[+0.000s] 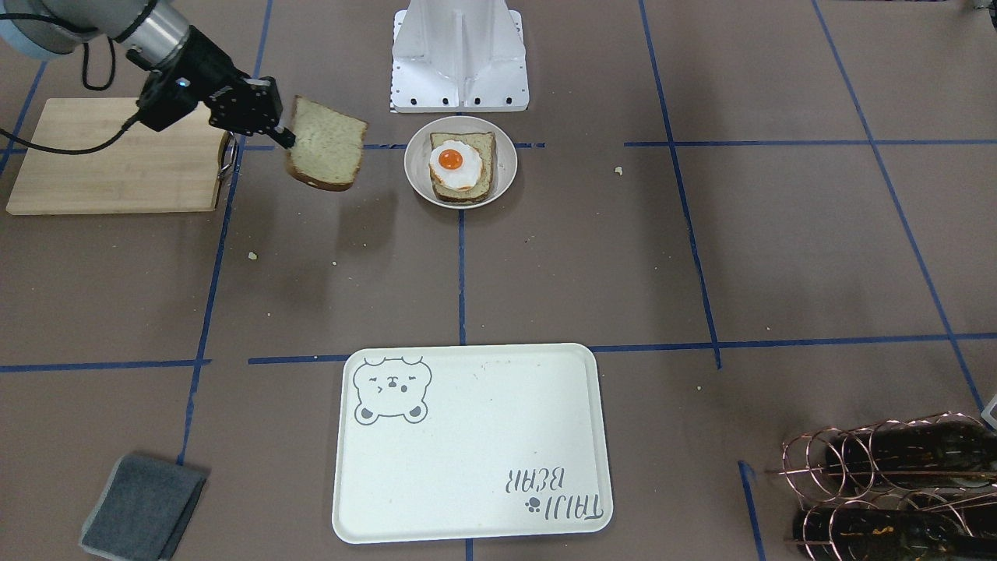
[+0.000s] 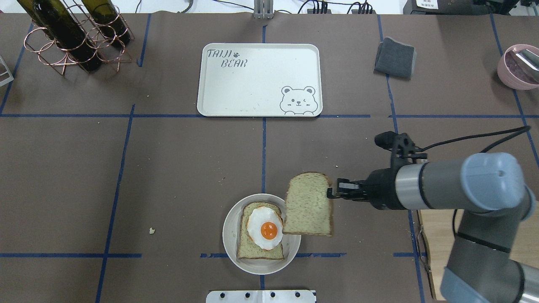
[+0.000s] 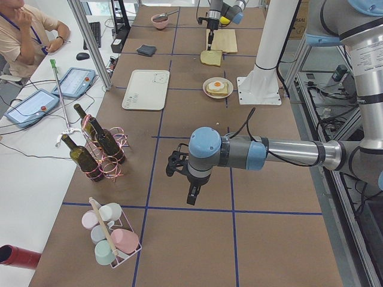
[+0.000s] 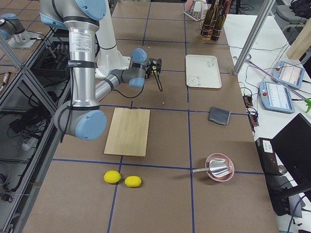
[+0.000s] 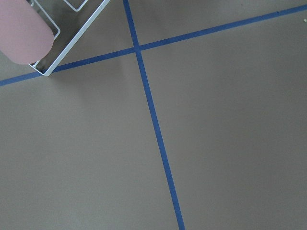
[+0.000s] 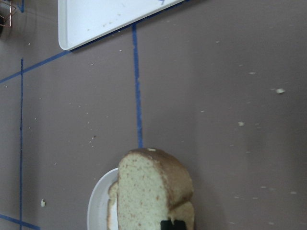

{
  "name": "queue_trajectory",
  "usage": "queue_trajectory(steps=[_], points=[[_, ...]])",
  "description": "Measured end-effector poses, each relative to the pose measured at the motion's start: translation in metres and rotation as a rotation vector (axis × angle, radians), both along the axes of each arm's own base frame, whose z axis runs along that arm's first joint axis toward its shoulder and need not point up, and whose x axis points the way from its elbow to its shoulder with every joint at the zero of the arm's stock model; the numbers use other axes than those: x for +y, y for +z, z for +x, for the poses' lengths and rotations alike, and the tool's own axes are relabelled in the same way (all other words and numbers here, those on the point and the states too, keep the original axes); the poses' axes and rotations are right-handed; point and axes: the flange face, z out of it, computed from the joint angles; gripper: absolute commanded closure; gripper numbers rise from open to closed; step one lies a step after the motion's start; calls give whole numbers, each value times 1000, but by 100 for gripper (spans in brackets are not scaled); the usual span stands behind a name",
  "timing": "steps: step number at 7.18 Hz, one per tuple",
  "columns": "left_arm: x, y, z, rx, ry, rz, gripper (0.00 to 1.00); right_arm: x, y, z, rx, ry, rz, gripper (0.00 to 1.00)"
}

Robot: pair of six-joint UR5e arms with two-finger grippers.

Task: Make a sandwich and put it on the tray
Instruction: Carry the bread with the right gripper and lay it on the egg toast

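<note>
My right gripper (image 2: 331, 191) is shut on the edge of one bread slice (image 2: 308, 204) and holds it tilted in the air, just right of the round dish (image 2: 229, 244). The same slice shows in the front view (image 1: 325, 144) and the right wrist view (image 6: 148, 191). In the dish lies the other slice (image 2: 252, 249) with the fried egg (image 2: 265, 227) on top. The cream bear tray (image 2: 261, 84) lies bare at the far middle of the table. My left gripper (image 3: 192, 194) hangs over bare table far to the left; I cannot tell if it is open or shut.
A wooden cutting board (image 1: 117, 156) lies under my right arm. A grey cloth (image 2: 395, 58), a pink bowl (image 2: 518, 67) and a wire rack of bottles (image 2: 71, 38) stand at the far side. Two lemons (image 4: 121, 178) and a cup rack (image 3: 111, 239) sit at the table ends.
</note>
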Motion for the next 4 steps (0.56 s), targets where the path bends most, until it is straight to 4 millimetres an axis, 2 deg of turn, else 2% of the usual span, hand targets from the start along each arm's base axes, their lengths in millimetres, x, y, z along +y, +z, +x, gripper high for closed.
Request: queue_trajectory(steps=[1, 2, 3, 4], points=[[0, -2, 0, 0, 0, 5, 0, 7, -24, -43, 8, 8, 7, 100], [-1, -3, 0, 0, 0, 7, 0, 15, -36, -74, 16, 14, 13, 100], [-1, -4, 0, 0, 0, 7, 0, 21, -38, -94, 29, 16, 16, 100], [-1, -4, 0, 0, 0, 7, 0, 25, -35, -104, 41, 17, 19, 100]])
